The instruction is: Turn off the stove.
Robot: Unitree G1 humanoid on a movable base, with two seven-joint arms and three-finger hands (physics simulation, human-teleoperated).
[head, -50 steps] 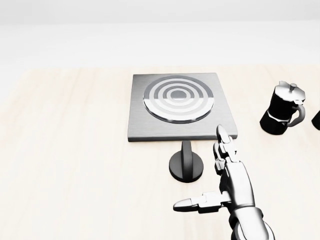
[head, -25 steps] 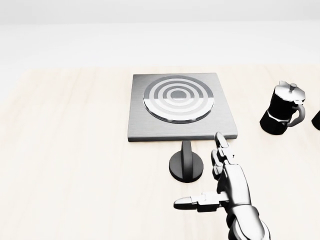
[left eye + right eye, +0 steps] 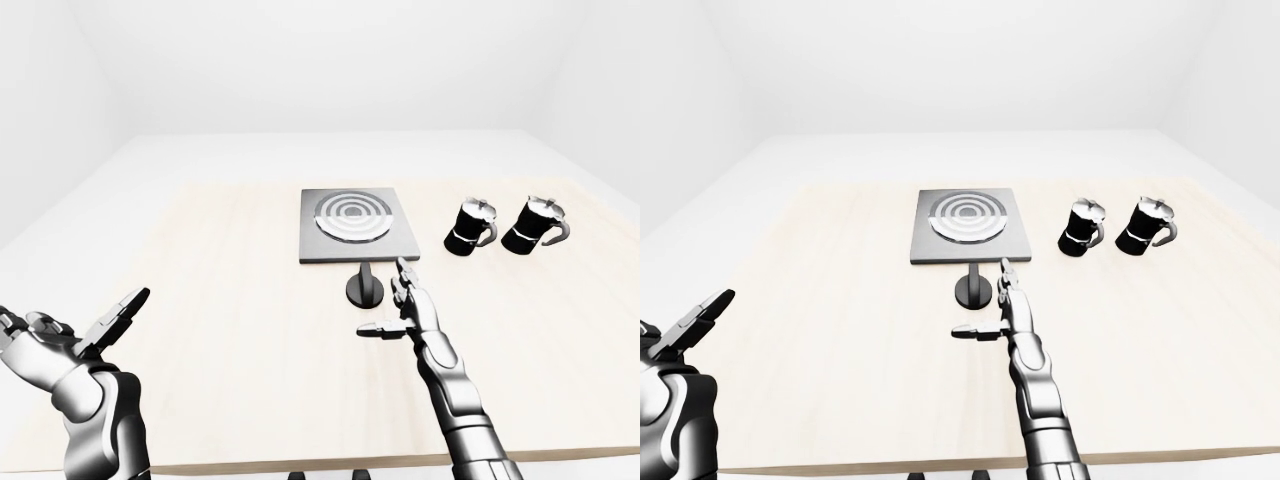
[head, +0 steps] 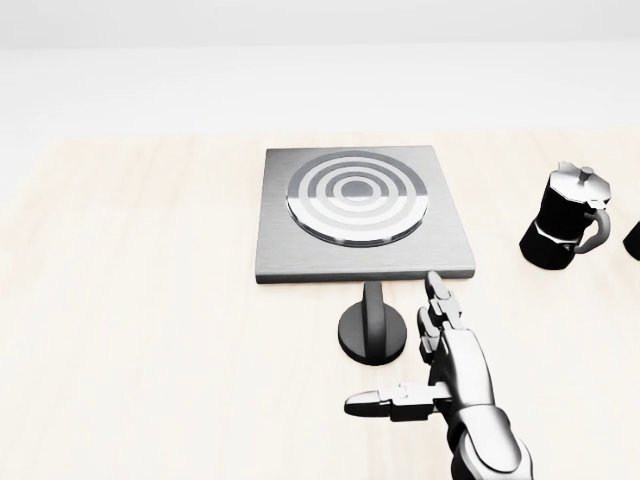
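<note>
Grey square stove plate [image 4: 362,213] is sitting mid-table, its black round knob [image 4: 373,331] just below. Right hand [image 4: 440,378], fingers spread, is hovering just right of the knob, apparently approaching; next move: closing round and twisting.

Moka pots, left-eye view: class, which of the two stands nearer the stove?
The left moka pot; it sits between the stove and the other moka pot.
</note>
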